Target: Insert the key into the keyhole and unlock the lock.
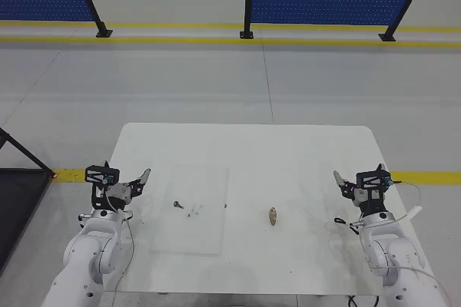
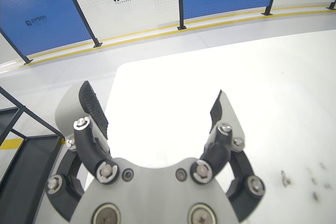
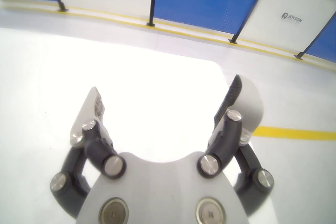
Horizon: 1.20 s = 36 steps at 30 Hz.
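A white surface (image 1: 315,153) with rounded corners is being shown from above. A thin, pale rectangular sheet (image 1: 203,234) is being carried on its left half. A small key (image 1: 178,204) is being borne by the sheet, with a few small dark bits (image 1: 192,212) scattered just beside it. Right of the sheet, apart from its edge, a small brass-coloured lock (image 1: 273,216) is being supported directly by the surface.
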{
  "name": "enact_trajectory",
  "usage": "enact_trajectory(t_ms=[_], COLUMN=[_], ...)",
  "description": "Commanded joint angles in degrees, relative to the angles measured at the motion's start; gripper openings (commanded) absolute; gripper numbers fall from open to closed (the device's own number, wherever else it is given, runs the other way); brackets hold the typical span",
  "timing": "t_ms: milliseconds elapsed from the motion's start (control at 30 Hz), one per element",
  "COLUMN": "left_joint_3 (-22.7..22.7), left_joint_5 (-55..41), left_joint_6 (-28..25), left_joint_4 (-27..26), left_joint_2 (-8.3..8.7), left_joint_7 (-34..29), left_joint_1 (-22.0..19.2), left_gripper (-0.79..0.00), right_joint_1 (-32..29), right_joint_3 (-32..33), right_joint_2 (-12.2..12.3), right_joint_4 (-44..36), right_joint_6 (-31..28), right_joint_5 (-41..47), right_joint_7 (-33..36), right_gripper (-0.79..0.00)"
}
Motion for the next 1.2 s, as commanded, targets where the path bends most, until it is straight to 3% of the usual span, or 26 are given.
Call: enact_trajectory(t_ms=[0, 267, 533, 733, 933, 1167], left_joint_3=[0.0, -0.24, 0.06, 0.3, 0.75, 2.55], left_joint_5=[0.0, -2.48, -1.42, -5.84, -9.22, -14.03], left_joint_6=[0.0, -0.95, -0.4, -0.54, -0.56, -0.65], left_joint_4=[0.0, -0.79, -8.48, -14.74, -19.58, -19.52], left_joint_2=[0.0, -0.08, -0.18, -0.24, -0.02, 0.18], left_joint_7=[0.0, -1.65, -9.61, -24.69, -44.34, -61.77], left_joint_1=[0.0, -0.51, -2.0, -3.37, -7.31, -12.66], left_gripper=[0.0, 0.0, 0.0, 0.0, 0.0, 0.0], right_joint_1=[0.0, 0.0, 0.0, 0.0, 0.0, 0.0], right_joint_3=[0.0, 0.0, 0.0, 0.0, 0.0, 0.0], right_joint_2=[0.0, 0.0, 0.0, 0.0, 0.0, 0.0], right_joint_4=[0.0, 0.0, 0.0, 0.0, 0.0, 0.0], right_joint_6=[0.0, 0.0, 0.0, 0.0, 0.0, 0.0], right_joint_5=[0.0, 0.0, 0.0, 0.0, 0.0, 0.0], right_joint_7=[0.0, 0.0, 0.0, 0.0, 0.0, 0.0], right_gripper=[-0.001, 0.0, 0.0, 0.0, 0.0, 0.0])
